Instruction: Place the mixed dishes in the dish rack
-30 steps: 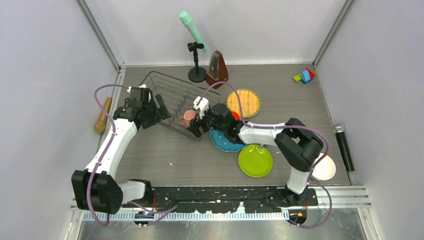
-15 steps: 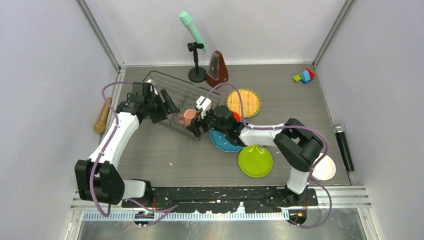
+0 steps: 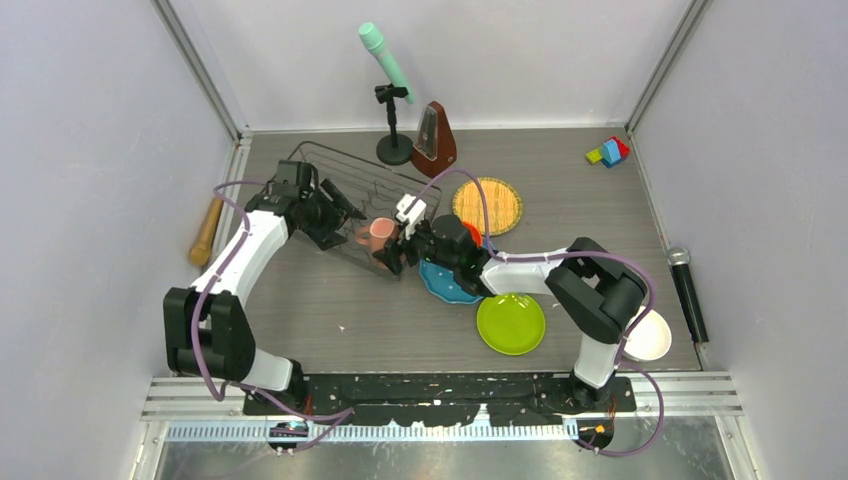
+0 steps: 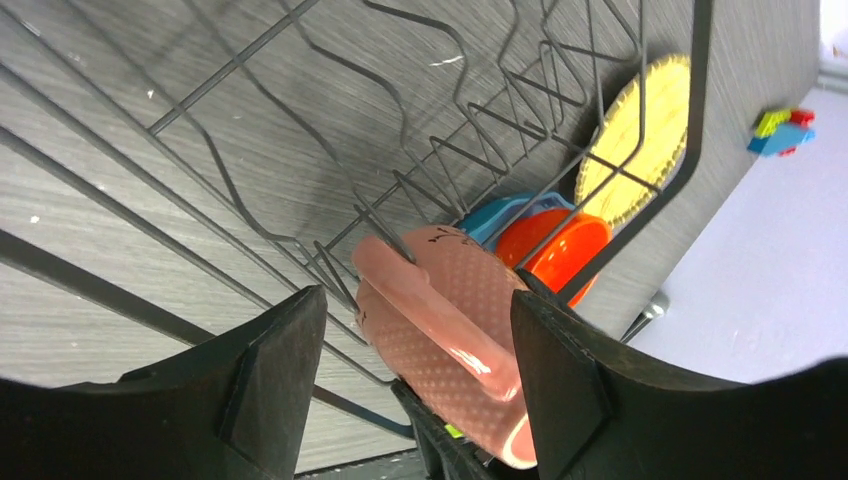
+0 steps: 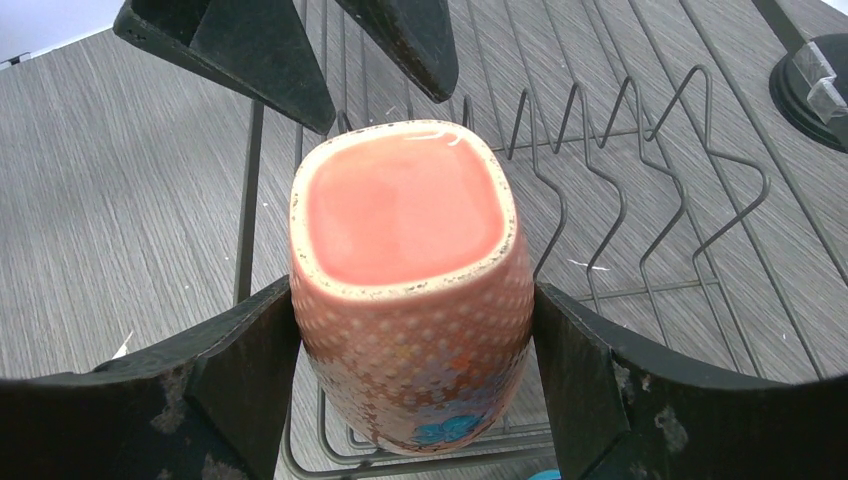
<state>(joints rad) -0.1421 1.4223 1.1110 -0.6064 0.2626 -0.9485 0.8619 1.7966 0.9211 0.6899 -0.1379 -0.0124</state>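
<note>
The right pincer [image 5: 410, 330] clamps the pinkish-tan mug [image 5: 405, 215] by its dotted sides, base toward the wrist camera, at the near right corner of the dish rack [image 3: 350, 175]. The left pincer [image 4: 418, 310] gapes wide over the rack's wires, facing the mug. The blue scalloped plate [image 3: 447, 285] lies nearby on the tabletop [image 3: 330, 300].
</note>
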